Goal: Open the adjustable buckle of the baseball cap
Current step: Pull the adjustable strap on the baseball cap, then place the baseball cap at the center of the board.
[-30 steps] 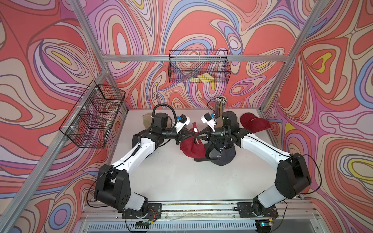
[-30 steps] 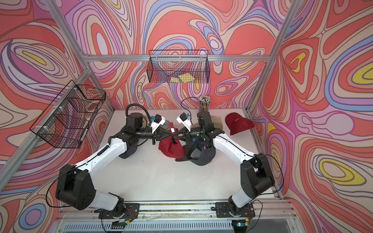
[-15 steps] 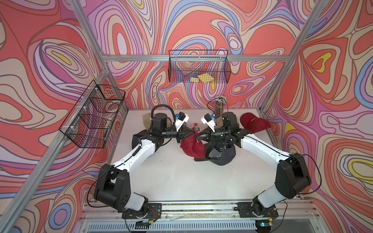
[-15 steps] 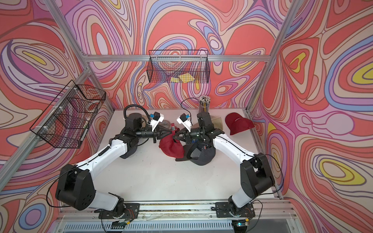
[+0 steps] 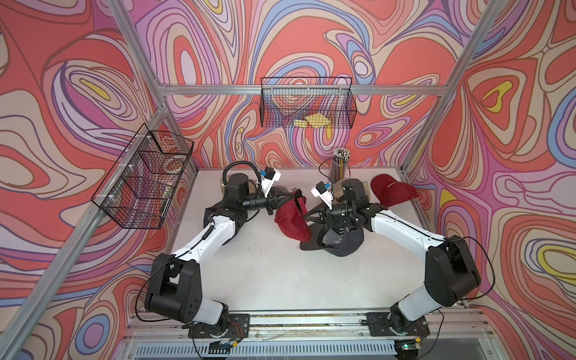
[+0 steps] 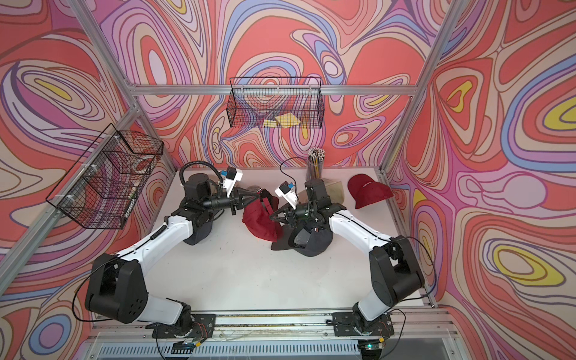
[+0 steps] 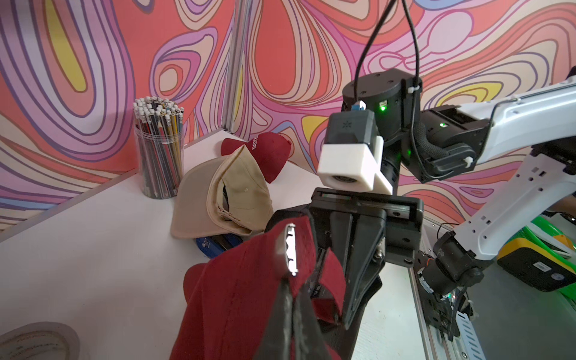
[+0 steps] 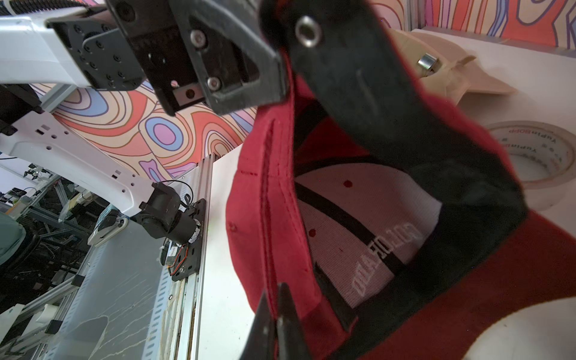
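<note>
Two grippers share one red cap [image 5: 291, 218], held up between them at centre of both top views, above the table [image 5: 265, 280], so the back band hangs free and each side can pull against the other. Left gripper [image 7: 290, 308] fingers are pinched tight on the red fabric right below the metal buckle [image 7: 290, 249], bottom centre of the left wrist view, probably to pin that end while the other side tugs. Right gripper [image 8: 277, 314] fingers are also squeezed narrow, nipping the cap's red back edge at the bottom of the right wrist view, with the cap's inside facing that camera. Buckle looks not yet released, can't tell how loose. The right gripper letting go seems next, and the thin fabric could slip out. Containers: wire basket [image 5: 307, 103] on the back wall, upper centre, holds yellow flat pieces [image 5: 314, 121]. Side basket [image 5: 143, 180] at frame left, contents too blurred to name. Clear cup [image 7: 159, 162], upright, packed with pencils [image 7: 157, 107]. Loose on the table: beige cap [image 7: 224, 199], spare red cap [image 5: 392, 193] right of centre, dark cap [image 5: 339, 240] just lower right of the held one, tape roll [image 8: 536, 156] behind the left gripper.
</note>
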`<state>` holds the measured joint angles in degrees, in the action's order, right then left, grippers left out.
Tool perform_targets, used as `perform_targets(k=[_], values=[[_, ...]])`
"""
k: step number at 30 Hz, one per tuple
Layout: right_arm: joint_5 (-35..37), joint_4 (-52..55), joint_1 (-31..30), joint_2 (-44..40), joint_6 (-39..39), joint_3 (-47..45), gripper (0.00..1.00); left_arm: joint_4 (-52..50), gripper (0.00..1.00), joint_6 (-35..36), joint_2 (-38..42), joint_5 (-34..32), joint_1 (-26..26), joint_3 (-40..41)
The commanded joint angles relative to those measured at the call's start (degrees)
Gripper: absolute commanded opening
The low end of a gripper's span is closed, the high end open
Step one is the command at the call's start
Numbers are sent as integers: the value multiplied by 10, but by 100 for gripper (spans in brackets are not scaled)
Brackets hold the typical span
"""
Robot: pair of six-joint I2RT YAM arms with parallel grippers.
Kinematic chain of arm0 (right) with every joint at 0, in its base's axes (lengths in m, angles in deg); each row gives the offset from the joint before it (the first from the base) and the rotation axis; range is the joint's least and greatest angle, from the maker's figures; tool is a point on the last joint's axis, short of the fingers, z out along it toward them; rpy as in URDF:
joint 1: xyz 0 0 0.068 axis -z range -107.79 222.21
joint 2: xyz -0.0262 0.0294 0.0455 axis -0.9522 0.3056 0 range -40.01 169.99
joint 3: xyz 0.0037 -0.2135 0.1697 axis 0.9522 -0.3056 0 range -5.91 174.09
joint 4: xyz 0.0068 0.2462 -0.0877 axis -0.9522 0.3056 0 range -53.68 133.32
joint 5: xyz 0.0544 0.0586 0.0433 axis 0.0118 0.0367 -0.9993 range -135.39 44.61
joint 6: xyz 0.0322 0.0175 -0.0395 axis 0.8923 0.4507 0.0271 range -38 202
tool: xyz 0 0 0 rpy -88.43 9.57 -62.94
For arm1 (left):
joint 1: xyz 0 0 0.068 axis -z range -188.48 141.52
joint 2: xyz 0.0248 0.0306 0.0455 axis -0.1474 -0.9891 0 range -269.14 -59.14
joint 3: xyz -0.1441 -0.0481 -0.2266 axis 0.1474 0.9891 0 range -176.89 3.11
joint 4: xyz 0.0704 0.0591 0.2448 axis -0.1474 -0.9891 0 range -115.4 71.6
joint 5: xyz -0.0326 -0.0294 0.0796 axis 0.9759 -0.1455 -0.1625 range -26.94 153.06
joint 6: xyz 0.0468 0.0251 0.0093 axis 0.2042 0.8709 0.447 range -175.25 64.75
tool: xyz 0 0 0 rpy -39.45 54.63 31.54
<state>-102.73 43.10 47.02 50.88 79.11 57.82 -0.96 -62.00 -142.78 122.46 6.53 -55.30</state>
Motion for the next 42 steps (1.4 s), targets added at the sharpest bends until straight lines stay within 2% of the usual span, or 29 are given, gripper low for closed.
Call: perform_targets(k=[1,2,3,4,8,10,13,18,22,27,35,42], values=[[8,0,1,0,0,-8,0,24,0,-11,7,12,-1,-8],[10,0,1,-2,0,-9,15,23,0,-12,8,13,-1,-8],[16,-2,1,-5,1,-12,36,22,0,-12,9,13,-1,-8],[25,-17,1,-12,11,-21,50,16,0,-10,10,13,-1,-10],[59,-77,1,-50,48,-57,71,-70,0,14,19,-14,-1,-36],[81,-82,1,-65,61,-62,75,-129,0,30,25,-42,-1,-52],[144,-61,1,-72,67,-59,78,-229,0,55,37,-114,-2,-82],[249,-27,1,-69,74,-47,81,-354,0,51,43,-229,-14,-123],[302,-14,1,-67,65,-46,81,-376,0,38,55,-282,-35,-124],[315,-17,1,-77,59,-51,81,-393,0,50,74,-347,-53,-118],[327,-19,1,-80,55,-55,80,-408,0,47,43,-381,-105,-119],[324,-12,1,-68,55,-50,79,-376,0,62,58,-371,-130,-97]])
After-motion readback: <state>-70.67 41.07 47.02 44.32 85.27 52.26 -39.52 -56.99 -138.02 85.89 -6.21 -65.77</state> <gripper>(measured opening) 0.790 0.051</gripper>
